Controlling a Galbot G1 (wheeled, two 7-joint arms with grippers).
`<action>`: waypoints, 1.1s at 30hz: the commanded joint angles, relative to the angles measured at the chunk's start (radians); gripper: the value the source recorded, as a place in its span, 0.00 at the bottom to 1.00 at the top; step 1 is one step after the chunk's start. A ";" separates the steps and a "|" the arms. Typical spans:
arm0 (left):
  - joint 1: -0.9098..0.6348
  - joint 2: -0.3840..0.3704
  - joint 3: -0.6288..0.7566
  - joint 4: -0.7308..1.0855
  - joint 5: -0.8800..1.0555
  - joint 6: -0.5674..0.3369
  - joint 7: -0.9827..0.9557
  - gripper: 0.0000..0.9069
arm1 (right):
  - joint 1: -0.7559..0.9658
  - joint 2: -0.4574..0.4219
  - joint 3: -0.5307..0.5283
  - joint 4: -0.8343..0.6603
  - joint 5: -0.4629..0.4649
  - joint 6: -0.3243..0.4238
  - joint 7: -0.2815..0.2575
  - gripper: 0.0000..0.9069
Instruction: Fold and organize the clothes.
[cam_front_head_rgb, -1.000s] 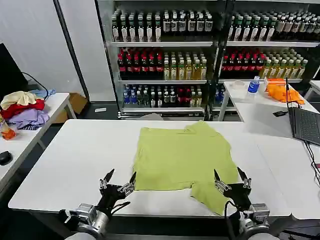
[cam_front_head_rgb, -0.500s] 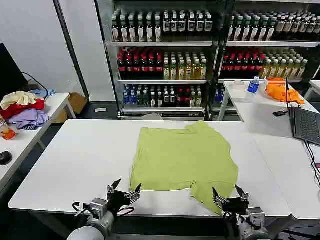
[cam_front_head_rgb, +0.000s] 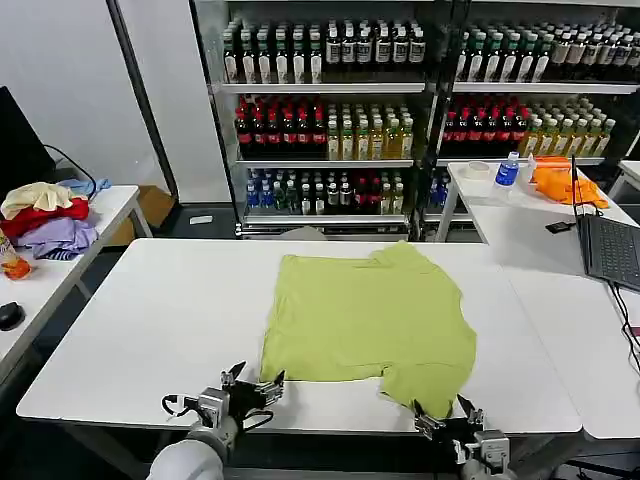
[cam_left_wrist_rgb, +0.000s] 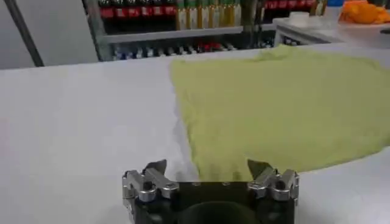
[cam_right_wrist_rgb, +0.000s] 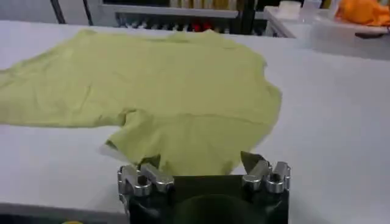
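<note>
The lime T-shirt (cam_front_head_rgb: 368, 318) lies spread flat on the white table (cam_front_head_rgb: 150, 320), collar toward the far side, one sleeve hanging toward the near edge at right. My left gripper (cam_front_head_rgb: 253, 383) stands open at the near edge, just off the shirt's near left corner (cam_left_wrist_rgb: 210, 164). Low at the table's near edge, my right gripper (cam_front_head_rgb: 443, 414) is open too, right at the sleeve's tip (cam_right_wrist_rgb: 183, 155). The sleeve's tip sits between the right gripper's fingers.
A pile of cream, red and lavender garments (cam_front_head_rgb: 42, 218) lies on the left side table. An orange cloth (cam_front_head_rgb: 562, 184), a bottle (cam_front_head_rgb: 507, 170) and a laptop (cam_front_head_rgb: 610, 250) sit on the right tables. Shelves of bottles (cam_front_head_rgb: 400, 110) stand behind.
Both grippers have drawn back toward me and lower, from over the shirt's near edge to the table's front edge. The shirt has not moved.
</note>
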 joint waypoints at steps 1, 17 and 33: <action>-0.005 0.003 0.012 0.019 -0.001 0.005 -0.006 0.08 | -0.015 0.002 -0.020 0.001 -0.002 -0.005 0.011 0.00; 0.021 0.005 -0.004 0.005 -0.037 -0.013 0.019 0.09 | -0.030 0.008 -0.020 0.021 -0.012 0.008 0.009 0.00; 0.149 0.033 -0.142 -0.186 -0.113 -0.050 0.027 0.08 | -0.061 -0.002 0.056 0.136 -0.010 0.036 -0.015 0.00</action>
